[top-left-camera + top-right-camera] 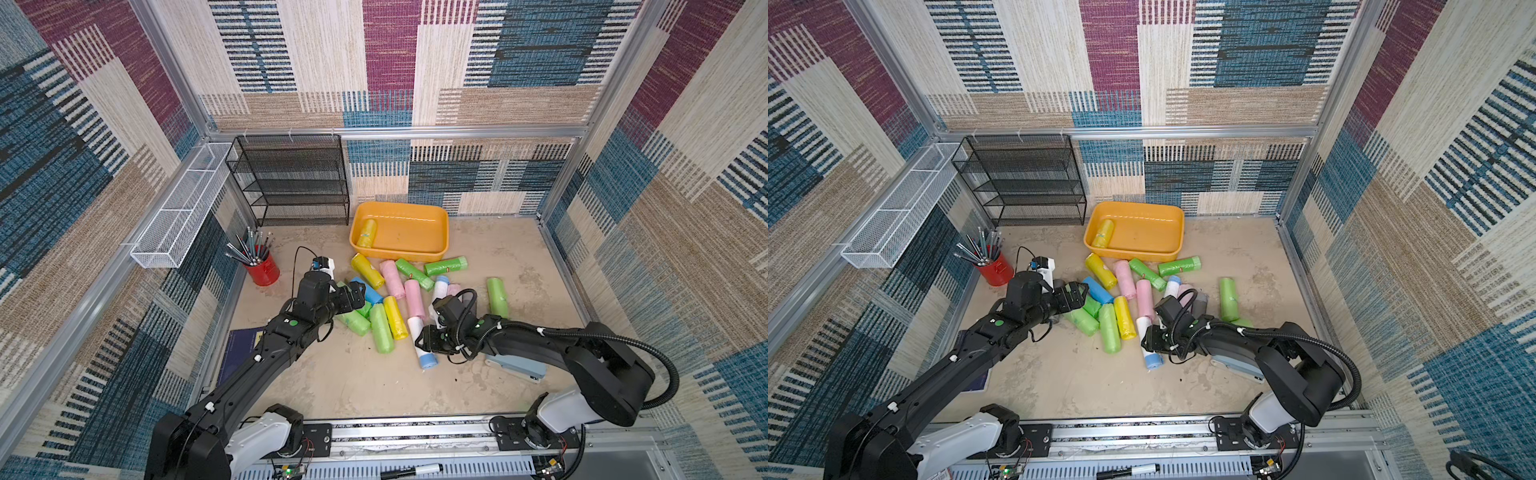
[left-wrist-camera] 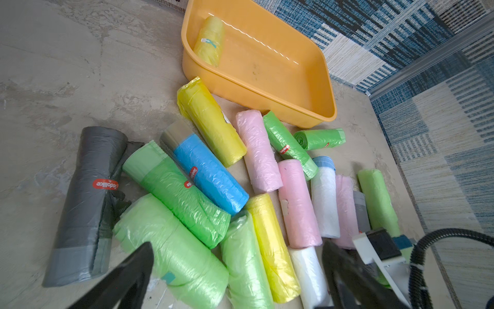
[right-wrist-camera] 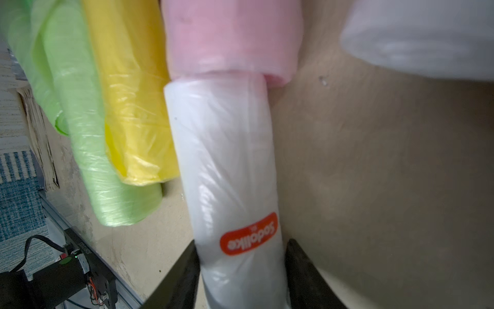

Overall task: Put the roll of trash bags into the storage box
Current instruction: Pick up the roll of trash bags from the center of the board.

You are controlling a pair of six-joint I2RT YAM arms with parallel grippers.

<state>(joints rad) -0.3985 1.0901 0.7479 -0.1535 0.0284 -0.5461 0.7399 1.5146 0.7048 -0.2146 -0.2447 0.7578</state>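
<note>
Right gripper (image 3: 242,244) pinches white roll (image 3: 227,149) at pile's (image 1: 395,318) near edge. Lift straight up, clear of pink roll (image 3: 230,37) touching its far end, then release low inside box (image 1: 399,249), far centre. Left gripper (image 2: 238,244) spread over green rolls (image 2: 173,254).

Reads as a robotics lab test cell, not a lived-in room: boxed in by bare aluminium frame (image 1: 399,132) hung with patchwork carpet panels (image 1: 390,50), with a left arm (image 1: 249,374) and right arm (image 1: 540,336) bolted to a slotted rail (image 1: 415,434) beside an exposed circuit board (image 1: 286,471) and loose wiring (image 1: 308,448)
</note>
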